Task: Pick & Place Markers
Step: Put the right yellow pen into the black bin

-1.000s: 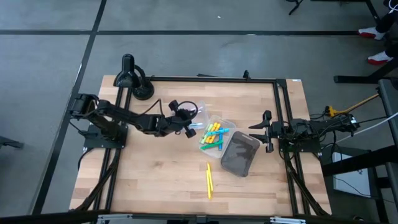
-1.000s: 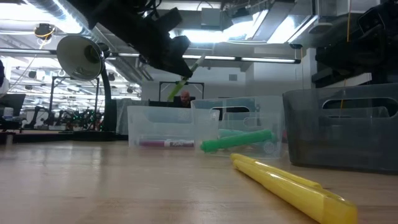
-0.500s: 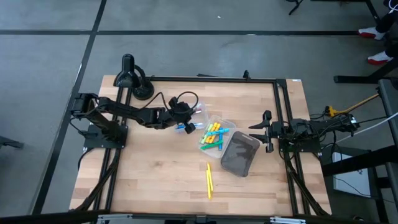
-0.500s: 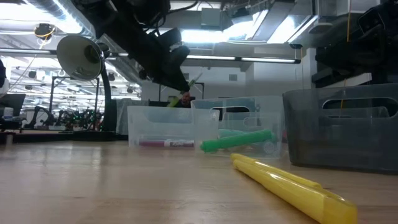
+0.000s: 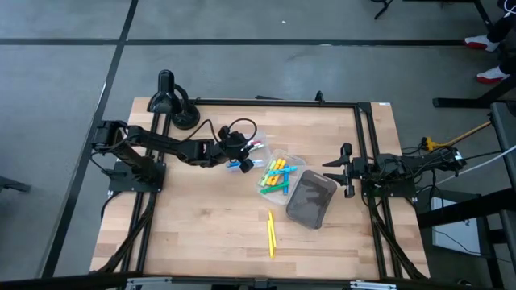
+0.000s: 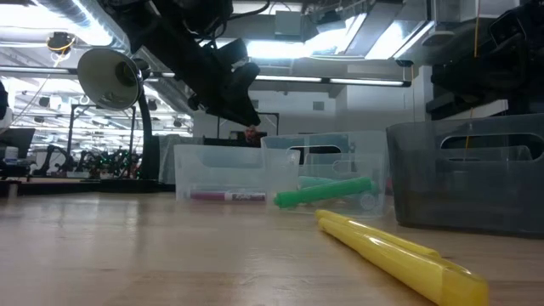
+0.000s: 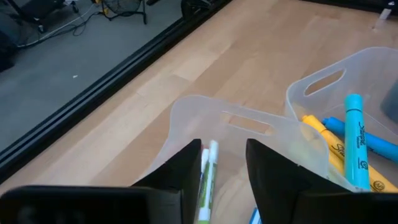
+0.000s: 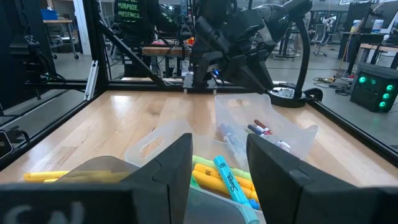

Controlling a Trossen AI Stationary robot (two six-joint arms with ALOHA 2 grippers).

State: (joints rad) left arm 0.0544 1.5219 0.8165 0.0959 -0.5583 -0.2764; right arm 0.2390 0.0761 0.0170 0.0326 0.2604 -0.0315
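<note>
Over the far-left clear tray (image 5: 251,158), the left gripper (image 5: 239,159) hovers with its fingers apart, a green marker (image 7: 205,186) released into the tray; a second ago it was pinched higher up. Other markers (image 5: 276,177) fill the middle tray, two yellow markers lie on the counter (image 5: 193,234), and the right gripper (image 5: 345,169) waits, spread open, beside the grey bin (image 5: 311,198).
</note>
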